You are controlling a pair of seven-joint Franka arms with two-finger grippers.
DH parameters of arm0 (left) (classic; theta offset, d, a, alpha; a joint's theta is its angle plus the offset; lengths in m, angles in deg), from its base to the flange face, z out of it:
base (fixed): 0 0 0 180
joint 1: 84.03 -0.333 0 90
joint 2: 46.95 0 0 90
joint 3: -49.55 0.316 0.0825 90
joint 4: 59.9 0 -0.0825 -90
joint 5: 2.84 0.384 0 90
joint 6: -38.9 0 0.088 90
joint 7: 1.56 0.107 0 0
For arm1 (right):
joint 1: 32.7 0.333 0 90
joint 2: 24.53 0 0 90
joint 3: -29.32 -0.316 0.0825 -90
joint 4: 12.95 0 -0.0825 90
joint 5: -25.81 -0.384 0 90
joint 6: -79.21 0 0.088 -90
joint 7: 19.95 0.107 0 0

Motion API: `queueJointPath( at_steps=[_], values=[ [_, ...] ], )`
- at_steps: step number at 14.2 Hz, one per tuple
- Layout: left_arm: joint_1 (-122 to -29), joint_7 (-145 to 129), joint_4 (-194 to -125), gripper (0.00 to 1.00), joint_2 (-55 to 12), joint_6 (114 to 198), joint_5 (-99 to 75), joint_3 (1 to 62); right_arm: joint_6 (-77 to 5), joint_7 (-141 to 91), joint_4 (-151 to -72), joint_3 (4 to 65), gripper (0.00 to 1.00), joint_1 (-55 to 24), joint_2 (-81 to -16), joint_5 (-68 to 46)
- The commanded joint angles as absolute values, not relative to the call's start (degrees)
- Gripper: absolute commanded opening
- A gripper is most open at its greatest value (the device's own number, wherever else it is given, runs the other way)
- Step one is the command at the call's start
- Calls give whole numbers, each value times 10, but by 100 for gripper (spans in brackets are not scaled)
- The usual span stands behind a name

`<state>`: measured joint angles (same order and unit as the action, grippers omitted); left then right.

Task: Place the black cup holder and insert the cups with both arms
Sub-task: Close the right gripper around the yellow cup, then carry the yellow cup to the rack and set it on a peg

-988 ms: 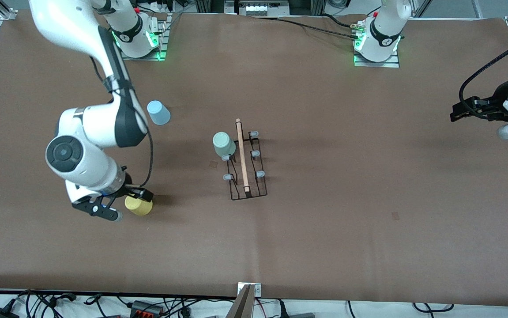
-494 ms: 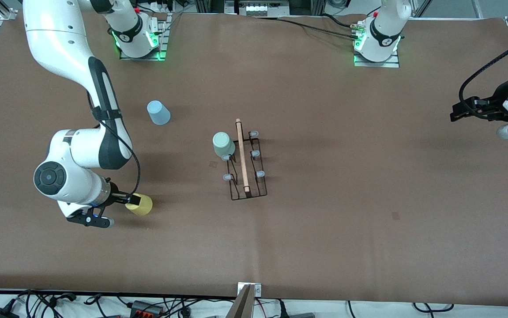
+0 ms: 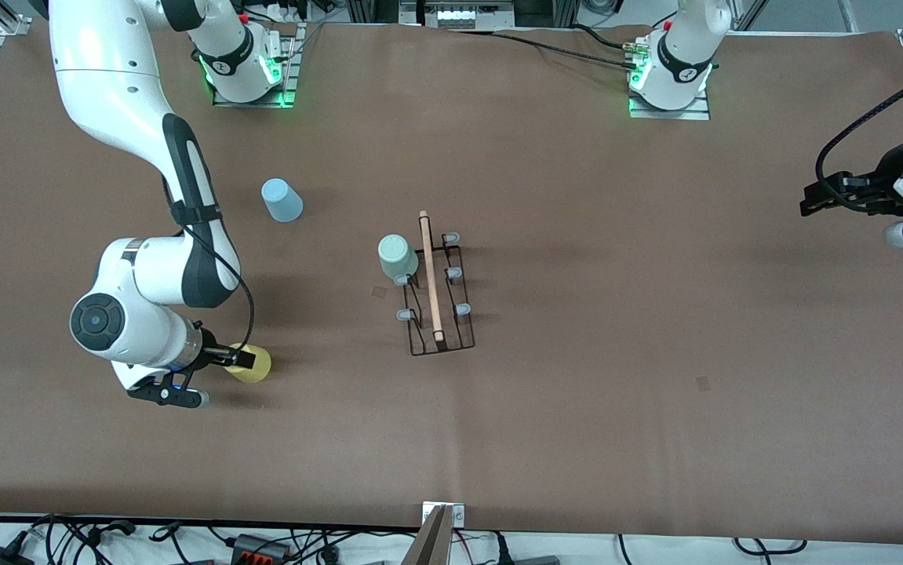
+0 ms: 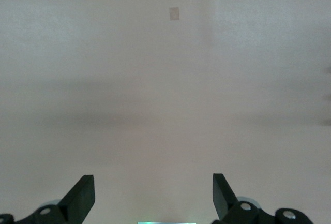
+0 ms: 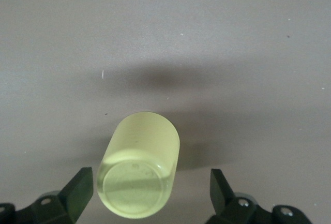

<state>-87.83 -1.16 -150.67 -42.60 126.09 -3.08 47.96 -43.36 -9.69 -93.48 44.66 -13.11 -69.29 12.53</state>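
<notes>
my right claw (image 5: 147,193) at the yellow cup (image 5: 139,175)
the cup lies between my wide open fingers, not gripped; my left claw (image 4: 153,195) waits open.

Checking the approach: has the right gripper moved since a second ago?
Yes. The right gripper, open, has moved down toward the yellow cup.

Three cups: one yellow cup (image 3: 252,364), one light blue cup (image 3: 282,200), one pale green cup (image 3: 396,257). One black cup holder (image 3: 437,292), six grey-capped pegs. Two arms, two grippers.
</notes>
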Motion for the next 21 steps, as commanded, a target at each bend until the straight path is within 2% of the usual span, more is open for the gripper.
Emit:
queueJointPath(
  at_steps=[1, 4, 5, 7, 8, 10, 11, 13, 15, 18, 21],
  values=[
    [-883, -7, -1508, 100, -426, 1265, -41, 478, -451, -105, -921, 432, 100, -141, -706, 105],
    [-883, -6, -1505, 100, -426, 1265, -41, 478, -449, -111, -922, 432, 100, -141, -709, 82],
    [-882, -7, -1505, 100, -426, 1265, -41, 477, -448, -112, -922, 432, 94, -141, -710, 82],
    [-883, -7, -1505, 100, -426, 1264, -41, 477, -442, -113, -922, 432, 40, -142, -711, 85],
    [-882, -7, -1505, 100, -426, 1264, -41, 477, -440, -116, -922, 433, 29, -141, -708, 87],
    [-882, -7, -1505, 100, -426, 1264, -41, 476, -418, -129, -912, 432, 14, -138, -695, 88],
    [-882, -7, -1505, 100, -426, 1264, -41, 476, -385, -132, -886, 433, 13, -135, -691, 88],
    [-883, -7, -1506, 100, -426, 1264, -41, 476, -293, -129, -808, 432, 2, -132, -692, 89],
    [-883, -6, -1505, 100, -426, 1264, -41, 476, -225, -127, -742, 432, 0, -113, -691, 88],
    [-883, -6, -1506, 100, -426, 1264, -42, 476, -211, -119, -735, 439, 0, -42, -672, 89],
    [-883, -6, -1506, 100, -426, 1264, -41, 476, -211, -120, -735, 437, 0, -5, -671, 88]
  ],
)
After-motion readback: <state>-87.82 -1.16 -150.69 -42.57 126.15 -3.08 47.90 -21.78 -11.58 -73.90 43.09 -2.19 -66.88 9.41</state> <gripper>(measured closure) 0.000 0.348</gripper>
